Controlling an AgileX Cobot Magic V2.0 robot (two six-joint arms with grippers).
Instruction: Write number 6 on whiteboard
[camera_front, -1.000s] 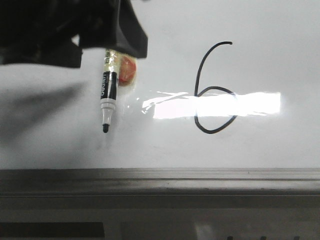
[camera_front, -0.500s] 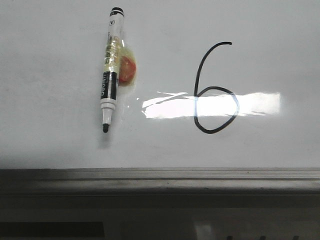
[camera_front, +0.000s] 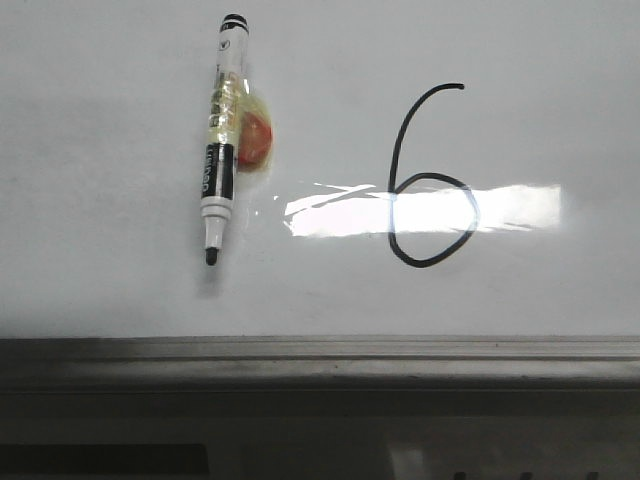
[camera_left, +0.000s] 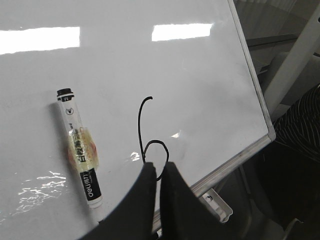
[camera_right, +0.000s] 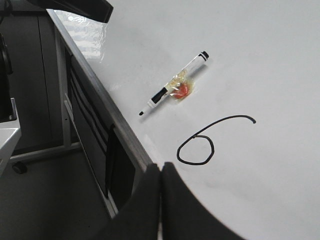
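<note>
Comparing against the front view of a second ago, the dark arm that covered the upper left corner over the marker's cap end is gone from that view — the marker (camera_front: 221, 140) now lies fully exposed. Against the frame half a second ago nothing differs: marker, digit and glare sit in the same places.

Whiteboard (camera_front: 100, 280): large, glossy, white, lying flat, with a bright rectangular glare across its middle and a grey metal edge rail (camera_front: 320, 350) along its near side.

Number 6 (camera_front: 430, 180): thin black line, complete. Its long axis runs near to far across the board, the curved top stroke at the far end hooking to the right, the round loop at the near end by the rail. The glare crosses the loop. In the left wrist view the digit (camera_left: 150, 145) lies just beyond the left gripper (camera_left: 159, 167), its loop partly hidden behind the fingertips. In the right wrist view it (camera_right: 210, 140) lies just ahead of the right gripper (camera_right: 161, 170), with the marker further off.

Marker: long axis also near to far, slightly tilted — black cap end far, uncapped tip toward the rail. A yellowish taped wad with a red spot (camera_front: 252, 140) clings to its barrel.

Both grippers: fingers pressed together, nothing held, both off the board.
</note>
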